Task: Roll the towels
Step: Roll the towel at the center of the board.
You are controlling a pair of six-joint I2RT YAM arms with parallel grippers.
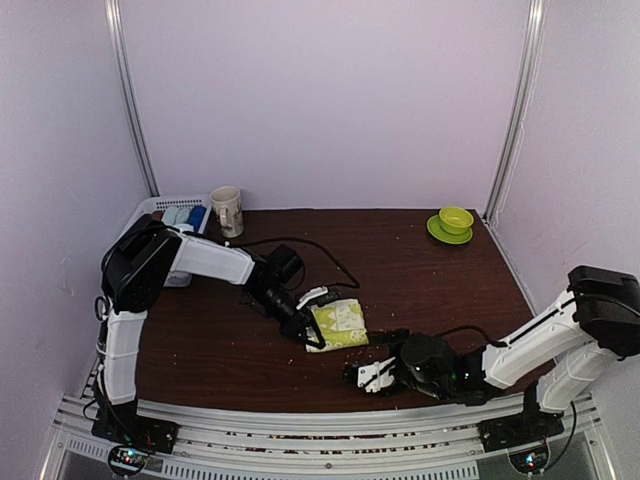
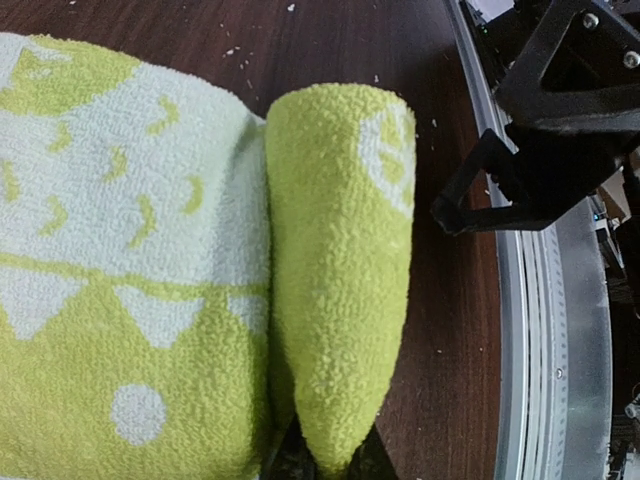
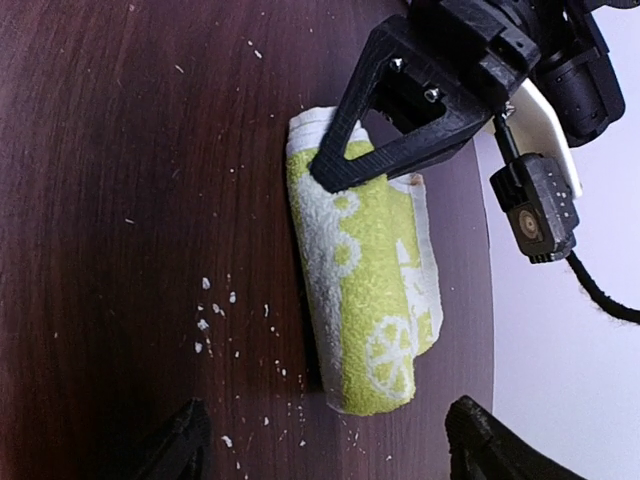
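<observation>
The towel (image 1: 340, 325) lies mid-table and is partly rolled along its near side. One end of the roll is pinched by the almost closed left gripper (image 2: 335, 465). The right gripper (image 3: 330, 445) is open and empty, just near of the roll. The terry is judged light, soft and prone to unrolling, so the roll's free end is best grasped.

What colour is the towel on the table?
The towel is yellow-green and white with dots, triangles and crescents, seen best in the left wrist view.
</observation>
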